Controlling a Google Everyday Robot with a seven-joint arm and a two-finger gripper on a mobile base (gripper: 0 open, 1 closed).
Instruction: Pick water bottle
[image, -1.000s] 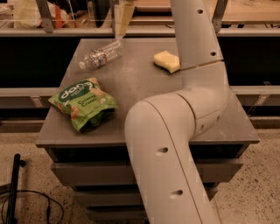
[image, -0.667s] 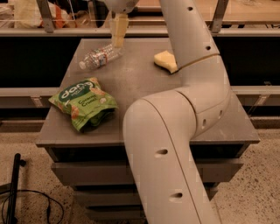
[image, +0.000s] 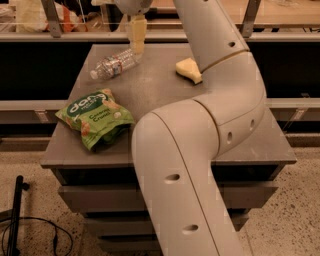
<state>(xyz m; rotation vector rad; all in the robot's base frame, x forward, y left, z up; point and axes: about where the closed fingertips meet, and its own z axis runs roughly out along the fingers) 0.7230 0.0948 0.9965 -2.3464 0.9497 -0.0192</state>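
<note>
No grasp yet on the water bottle (image: 114, 64), lying sideways at the worktop's (image: 165, 95) far left. Hovering over its base end with the hand (image: 136, 44); clenched or released, cannot tell. Left: gripping, lifting.

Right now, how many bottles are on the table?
1. The water bottle lies on its side at the far left of the table, with the end effector right at its wide end. The arm hides some tabletop, so more could be hidden.
</note>
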